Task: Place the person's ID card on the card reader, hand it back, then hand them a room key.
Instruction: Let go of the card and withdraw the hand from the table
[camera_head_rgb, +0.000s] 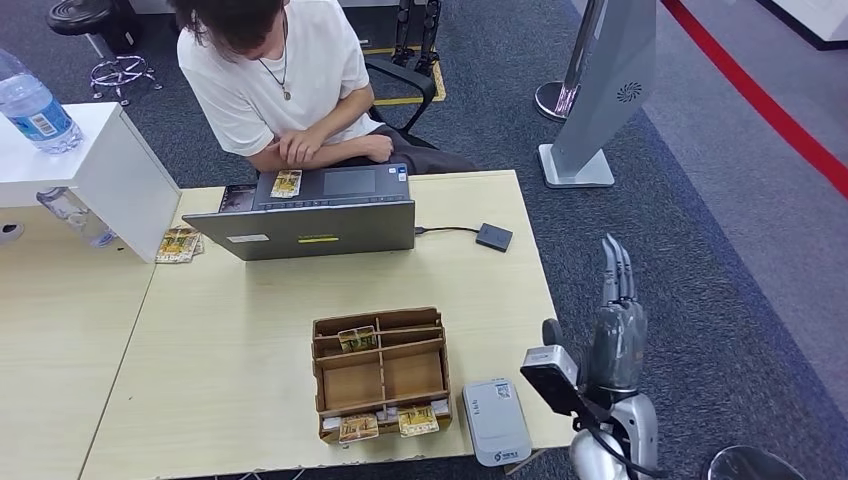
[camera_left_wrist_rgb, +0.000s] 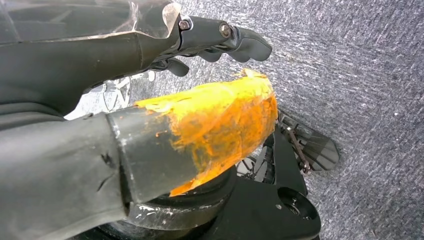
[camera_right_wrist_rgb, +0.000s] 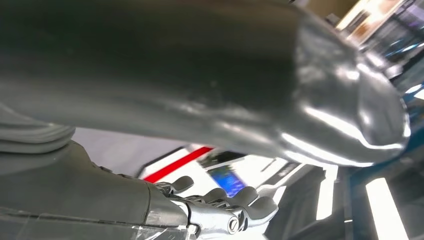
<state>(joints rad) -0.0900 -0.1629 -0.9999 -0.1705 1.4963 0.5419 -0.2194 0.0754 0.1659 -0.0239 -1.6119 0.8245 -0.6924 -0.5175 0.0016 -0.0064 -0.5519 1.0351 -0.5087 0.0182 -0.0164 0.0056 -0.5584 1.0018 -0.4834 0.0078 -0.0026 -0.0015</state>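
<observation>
A person sits behind an open laptop (camera_head_rgb: 320, 215) at the far side of the table, hands folded near it. A yellowish card (camera_head_rgb: 286, 183) lies on the laptop's left palm rest. A grey-white card reader (camera_head_rgb: 497, 420) sits at the table's front edge. Beside it, a wooden divided box (camera_head_rgb: 380, 372) holds similar cards (camera_head_rgb: 357, 339). My right hand (camera_head_rgb: 618, 300) is raised beyond the table's right edge, fingers stretched out, holding nothing; in the right wrist view the right hand (camera_right_wrist_rgb: 210, 210) is also empty. My left hand (camera_left_wrist_rgb: 125, 60), thumb wrapped in orange tape (camera_left_wrist_rgb: 220, 120), hangs over grey carpet, empty.
A small black pad (camera_head_rgb: 493, 237) is cabled to the laptop. Several loose cards (camera_head_rgb: 179, 244) lie at the table's left. A white cabinet (camera_head_rgb: 110, 170) carries a water bottle (camera_head_rgb: 35, 108). A grey stand (camera_head_rgb: 600, 100) and red barrier belt (camera_head_rgb: 760, 100) are on the right.
</observation>
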